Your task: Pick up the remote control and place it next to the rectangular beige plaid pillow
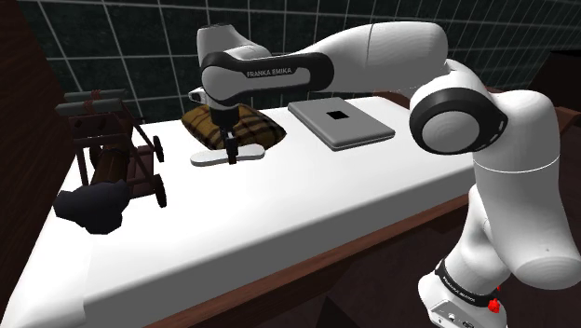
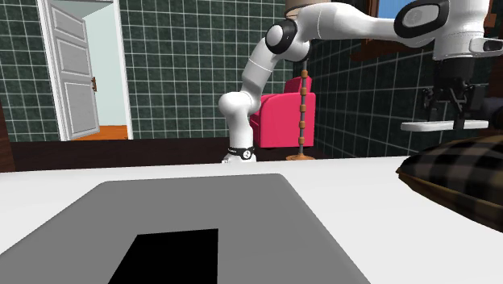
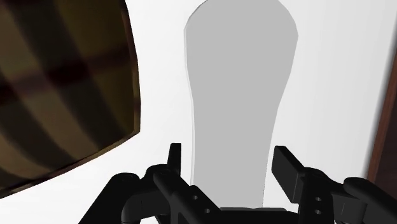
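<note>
**Remote held in the air beside the plaid pillow**

The gripper [image 1: 229, 147] points down over the white table [image 1: 279, 214], and its two black fingers are closed on the narrow middle of the remote [image 1: 209, 158], one on each long edge. The remote is a flat, pale grey piece that lies level in the grasp. In the second exterior view the gripper [image 2: 451, 113] holds the remote [image 2: 427, 125] clear of the table [image 2: 338, 169], and the brown plaid pillow [image 2: 463, 173] lies lower in the picture.

In the wrist view the remote [image 3: 238, 83] reaches away from the gripper [image 3: 229, 153] with white table under it. The pillow [image 3: 63, 83] is just beside it, not underneath. In the shoulder view the pillow [image 1: 251, 129] lies just behind the remote.

A flat grey slab [image 1: 340, 123] with a black square in its middle lies on the table to the shoulder view's right of the pillow. A wooden cart [image 1: 116, 154] and a dark lump [image 1: 90, 207] sit near the table's left end. The second exterior view also shows a pink armchair [image 2: 282, 121] and an open white door [image 2: 72, 73].
</note>
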